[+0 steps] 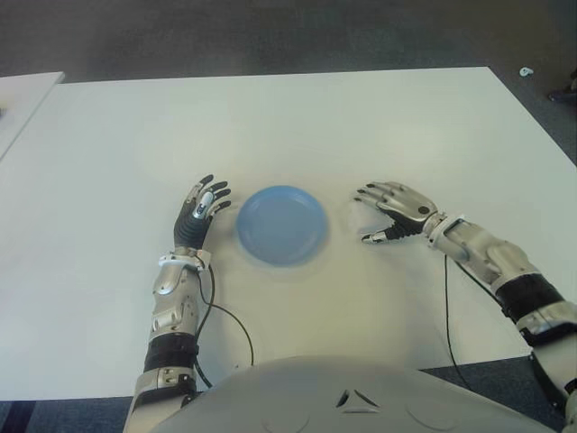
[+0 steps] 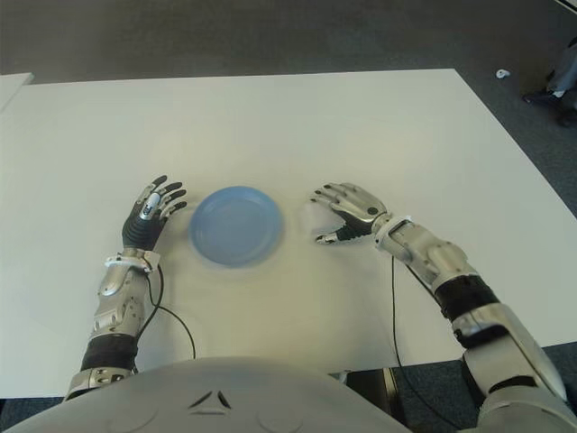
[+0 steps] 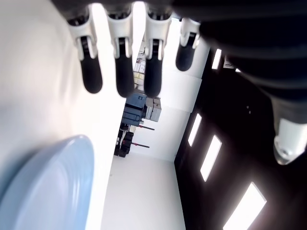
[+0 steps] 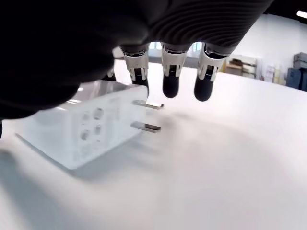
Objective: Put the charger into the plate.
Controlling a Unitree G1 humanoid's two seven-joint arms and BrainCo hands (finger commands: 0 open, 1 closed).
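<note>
Right wrist view shows you the white plastic two-pronged charger (image 4: 84, 127) on the white table (image 1: 361, 126) beneath your right hand (image 1: 395, 212), fingers spread, right of the round blue plate (image 1: 281, 225). Left hand (image 1: 200, 211) flat, fingers extended, left of plate.

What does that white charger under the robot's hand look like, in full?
The charger is a white, glossy, plastic-looking block with rounded edges, faint printed marks on one face and two flat metal prongs sticking out sideways. It lies on the white table, right of the blue plate and outside it. The right hand arches over it, fingers open, not gripping.
</note>
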